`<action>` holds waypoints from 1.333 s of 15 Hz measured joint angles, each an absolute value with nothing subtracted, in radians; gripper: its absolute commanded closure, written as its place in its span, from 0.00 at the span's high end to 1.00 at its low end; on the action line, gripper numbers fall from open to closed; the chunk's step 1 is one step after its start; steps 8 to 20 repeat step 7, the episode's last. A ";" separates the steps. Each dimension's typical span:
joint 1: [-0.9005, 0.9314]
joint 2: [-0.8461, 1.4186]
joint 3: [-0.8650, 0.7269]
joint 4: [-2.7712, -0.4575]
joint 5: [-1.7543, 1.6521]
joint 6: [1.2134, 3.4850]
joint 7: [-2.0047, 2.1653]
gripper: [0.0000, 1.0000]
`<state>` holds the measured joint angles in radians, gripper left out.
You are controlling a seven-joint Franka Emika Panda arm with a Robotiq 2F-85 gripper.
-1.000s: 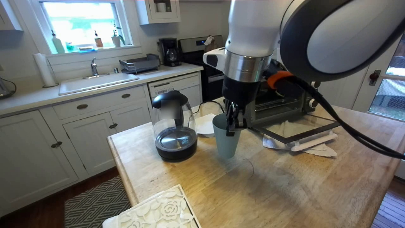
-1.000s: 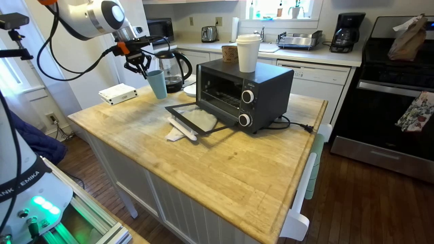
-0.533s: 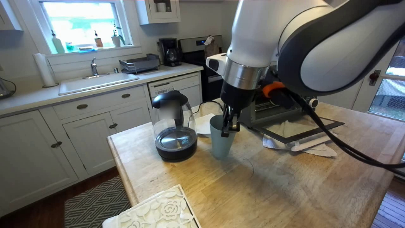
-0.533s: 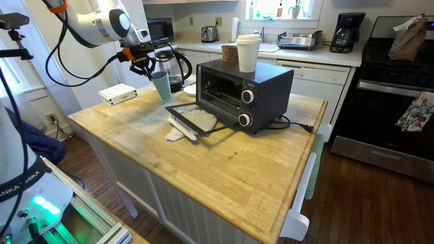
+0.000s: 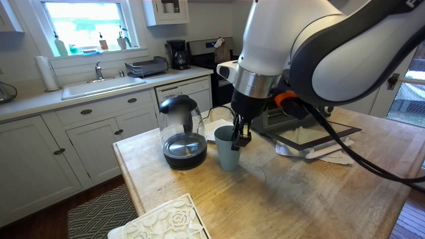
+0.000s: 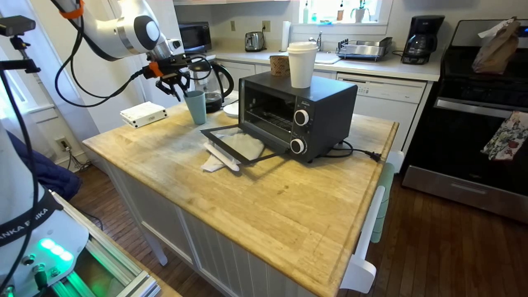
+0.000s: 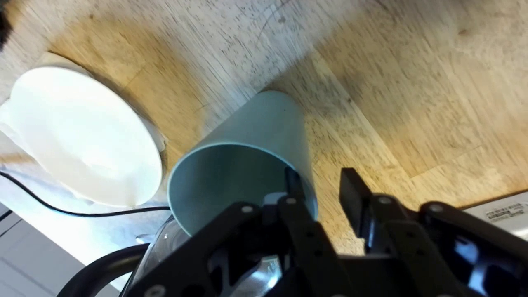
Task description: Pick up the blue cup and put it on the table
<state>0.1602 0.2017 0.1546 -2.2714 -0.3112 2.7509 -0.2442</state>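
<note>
The blue cup (image 5: 225, 157) stands nearly upright on the wooden table (image 5: 282, 202). It also shows in an exterior view (image 6: 196, 109), beside the glass pot. In the wrist view the cup (image 7: 268, 123) has its mouth toward the camera. My gripper (image 7: 319, 181) is open over the cup's rim. One finger is inside the cup near the wall, and the other is outside with a gap between it and the wall. The gripper also shows at the rim in both exterior views (image 5: 241, 142) (image 6: 181, 97). The inner fingertip is partly hidden in the exterior views.
The glass pot (image 5: 184, 149) stands close beside the cup. A white dish (image 7: 86, 136) lies behind it. A toaster oven (image 6: 330, 123) with its door lowered stands on the table, a white cup (image 6: 302, 68) on top. A white patterned box (image 5: 169, 219) lies near the table edge.
The cup has moved down and a little left in an exterior view, from tilted to nearly upright on the table. The gripper moved with it, and its fingers now stand apart around the cup wall.
</note>
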 measured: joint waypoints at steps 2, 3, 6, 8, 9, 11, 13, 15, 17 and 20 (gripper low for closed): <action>0.162 0.169 0.162 -2.264 -0.308 2.743 -0.245 0.77; 0.164 0.139 0.168 -2.260 -0.308 2.726 -0.245 0.83; 0.180 0.019 0.188 -2.249 -0.311 2.618 -0.247 1.00; 0.187 -0.027 0.195 -2.247 -0.317 2.588 -0.247 0.87; 0.187 -0.027 0.195 -2.247 -0.317 2.588 -0.247 0.87; 0.187 -0.027 0.195 -2.247 -0.317 2.588 -0.247 0.87; 0.187 -0.027 0.195 -2.247 -0.317 2.588 -0.247 0.87; 0.187 -0.027 0.195 -2.247 -0.317 2.588 -0.247 0.87; 0.187 -0.027 0.195 -2.247 -0.317 2.588 -0.247 0.87; 0.187 -0.027 0.195 -2.247 -0.317 2.588 -0.247 0.87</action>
